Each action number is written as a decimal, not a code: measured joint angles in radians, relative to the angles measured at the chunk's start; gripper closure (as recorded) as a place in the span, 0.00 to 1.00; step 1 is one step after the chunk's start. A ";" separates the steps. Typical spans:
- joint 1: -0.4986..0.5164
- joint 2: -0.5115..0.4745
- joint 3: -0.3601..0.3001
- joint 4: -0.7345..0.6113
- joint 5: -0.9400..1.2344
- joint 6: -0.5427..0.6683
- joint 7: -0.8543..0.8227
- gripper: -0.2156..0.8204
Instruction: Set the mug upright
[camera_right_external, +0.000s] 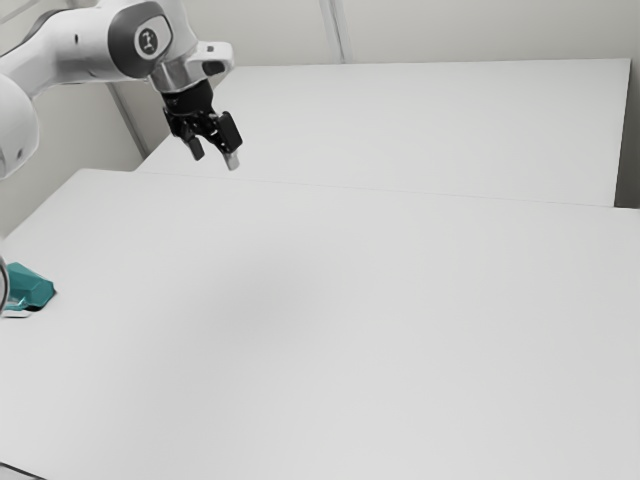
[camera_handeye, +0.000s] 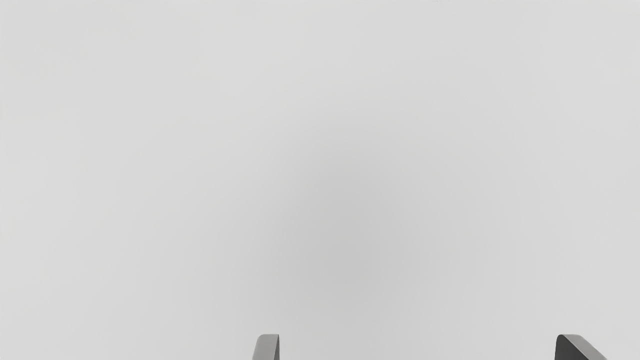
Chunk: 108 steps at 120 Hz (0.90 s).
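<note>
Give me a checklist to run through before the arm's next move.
1. End effector open: ok, fingers well apart.
2. Gap between the fingers free: ok.
3. End effector raised off the table: ok.
4. End effector lined up with the teal object: not ok, it hangs off toward the exterior view's right.
5. Teal object wholly in frame: not ok, cut off at the exterior view's left edge.
6. Teal object confirmed as the mug: cannot tell.

On my flat, pale grey table lies a teal, faceted object (partly hidden from me), near the exterior view's left edge.
</note>
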 joint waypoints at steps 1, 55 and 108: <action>0.000 0.000 0.001 -0.001 0.000 0.002 0.001 0.21; 0.008 -0.514 0.061 -0.769 -0.001 0.271 -0.023 0.21; 0.385 -0.481 0.065 -0.890 -0.242 0.537 0.171 0.21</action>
